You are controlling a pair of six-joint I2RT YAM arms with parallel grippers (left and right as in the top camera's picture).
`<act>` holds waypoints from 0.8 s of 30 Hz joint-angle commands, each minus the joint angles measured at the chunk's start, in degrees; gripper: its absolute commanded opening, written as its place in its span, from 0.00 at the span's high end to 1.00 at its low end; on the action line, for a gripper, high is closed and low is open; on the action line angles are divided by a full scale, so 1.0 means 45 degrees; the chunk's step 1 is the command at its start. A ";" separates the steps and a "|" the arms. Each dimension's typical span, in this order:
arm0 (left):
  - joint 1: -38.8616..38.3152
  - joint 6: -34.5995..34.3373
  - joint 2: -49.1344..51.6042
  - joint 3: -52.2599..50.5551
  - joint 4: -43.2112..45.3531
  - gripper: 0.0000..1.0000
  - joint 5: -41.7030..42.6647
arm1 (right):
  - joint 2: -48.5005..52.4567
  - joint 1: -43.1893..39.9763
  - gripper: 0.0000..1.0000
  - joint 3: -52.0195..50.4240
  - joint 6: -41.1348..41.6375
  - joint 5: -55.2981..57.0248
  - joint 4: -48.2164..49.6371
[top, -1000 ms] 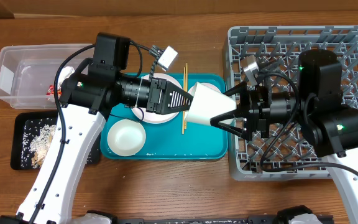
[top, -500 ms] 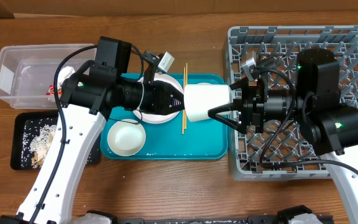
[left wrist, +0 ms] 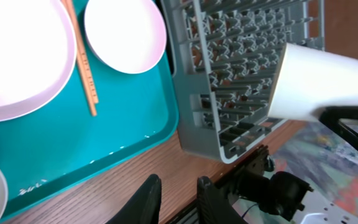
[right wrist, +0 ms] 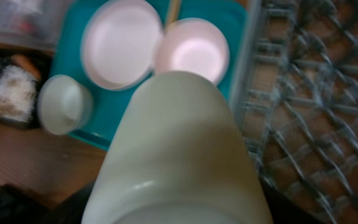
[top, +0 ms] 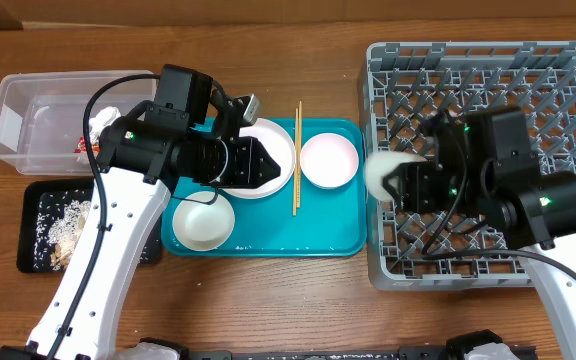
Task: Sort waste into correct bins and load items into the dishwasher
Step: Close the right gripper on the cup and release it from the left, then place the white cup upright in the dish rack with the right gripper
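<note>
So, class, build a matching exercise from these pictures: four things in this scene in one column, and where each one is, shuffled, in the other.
Things
1. white cup
2. chopsticks
3. rice scraps
4. red wrapper

Places
A. in the clear tub
B. on the teal tray
C. held by the right tool, over the grey rack edge
D. in the black tray

Pairs: 1-C, 2-B, 3-D, 4-A

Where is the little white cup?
In the overhead view, the white cup is on the right, held by the right gripper over the grey rack's left edge, beside the teal tray.
</note>
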 commanded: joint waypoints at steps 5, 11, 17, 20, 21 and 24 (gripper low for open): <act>-0.0087 0.0155 -0.0019 0.0151 -0.0117 0.81 -0.0393 | -0.0112 0.0044 0.41 -0.0534 0.2157 0.3764 -0.0685; -0.0087 0.0155 -0.0019 0.0151 -0.0219 0.82 -0.0393 | -0.0087 0.0044 0.42 -0.1700 0.2472 0.3599 -0.0729; -0.0087 0.0155 -0.0019 0.0151 -0.0180 0.82 -0.0393 | -0.0087 0.0044 0.43 -0.2812 0.2594 0.2744 -0.0155; -0.0087 0.0155 -0.0019 0.0151 -0.0185 0.82 -0.0398 | -0.0068 0.0044 0.42 -0.3317 0.2594 0.2749 0.0189; -0.0087 0.0155 -0.0019 0.0151 -0.0185 0.82 -0.0398 | -0.0058 0.0044 0.42 -0.3376 0.2594 0.2749 0.0204; -0.0087 0.0151 -0.0019 0.0151 -0.0175 0.81 -0.0573 | 0.0005 0.0044 0.42 -0.3439 0.2594 0.2744 0.0287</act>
